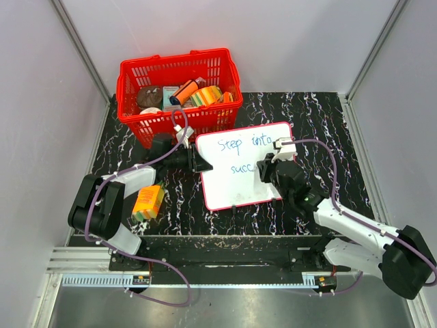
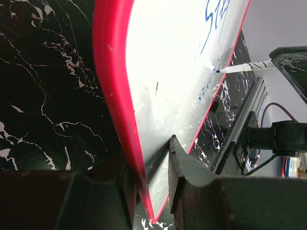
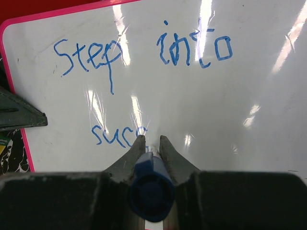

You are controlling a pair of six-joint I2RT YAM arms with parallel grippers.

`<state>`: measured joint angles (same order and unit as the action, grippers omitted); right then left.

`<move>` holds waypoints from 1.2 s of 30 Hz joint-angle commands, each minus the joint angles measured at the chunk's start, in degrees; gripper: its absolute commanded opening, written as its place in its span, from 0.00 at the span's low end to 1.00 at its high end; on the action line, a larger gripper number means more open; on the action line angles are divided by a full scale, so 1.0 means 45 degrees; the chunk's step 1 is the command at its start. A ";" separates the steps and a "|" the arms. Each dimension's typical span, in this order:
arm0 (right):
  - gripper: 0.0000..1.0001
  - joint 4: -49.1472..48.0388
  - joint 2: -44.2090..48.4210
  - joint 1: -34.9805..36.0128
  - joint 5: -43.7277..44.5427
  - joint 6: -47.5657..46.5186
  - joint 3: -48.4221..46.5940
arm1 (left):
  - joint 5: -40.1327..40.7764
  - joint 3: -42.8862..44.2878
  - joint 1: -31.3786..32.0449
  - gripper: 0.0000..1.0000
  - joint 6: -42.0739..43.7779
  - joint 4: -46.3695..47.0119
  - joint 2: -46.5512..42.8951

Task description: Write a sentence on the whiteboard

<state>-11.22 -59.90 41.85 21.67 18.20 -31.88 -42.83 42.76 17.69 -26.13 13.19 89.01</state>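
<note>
**Top view.** Found whiteboard standing tilted on black marbled table, turned slightly askew, far left corner near red basket. Read sentence in blue, unfinished: "Step into" on upper line, "succ" below. Noted left claw at left edge of whiteboard and right claw over right end of lower line. Could not make out marker from here. Recorded orange packet on table beside left arm, apart from whiteboard.

**Left wrist view.** Saw both fingers of left claw closed onto red frame, one on each side, clamping whiteboard by its edge. Spotted marker coming in from right, tip seemingly touching white surface by lower line; contact hard to confirm at this angle.

**Right wrist view.** Saw right claw pinched on marker barrel, blue butt end toward camera, tip just right of last "c". Glimpsed dark finger of left claw at left frame.
</note>
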 commanded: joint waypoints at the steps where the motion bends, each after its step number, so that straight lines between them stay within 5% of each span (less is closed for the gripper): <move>1: 0.00 -0.0103 0.0575 -0.0100 0.0575 -0.0196 -0.0396 | 0.3072 -0.0167 0.0306 0.00 0.2232 -0.1252 0.0688; 36: 0.00 -0.0866 -0.0537 -0.0275 0.1140 -0.0450 -0.0650 | 0.3053 -0.0167 0.0306 0.00 0.2213 -0.1252 0.0708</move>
<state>-14.33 -62.24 41.50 23.51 16.49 -33.21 -42.81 42.76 17.69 -26.11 13.17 89.01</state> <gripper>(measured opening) 0.190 0.290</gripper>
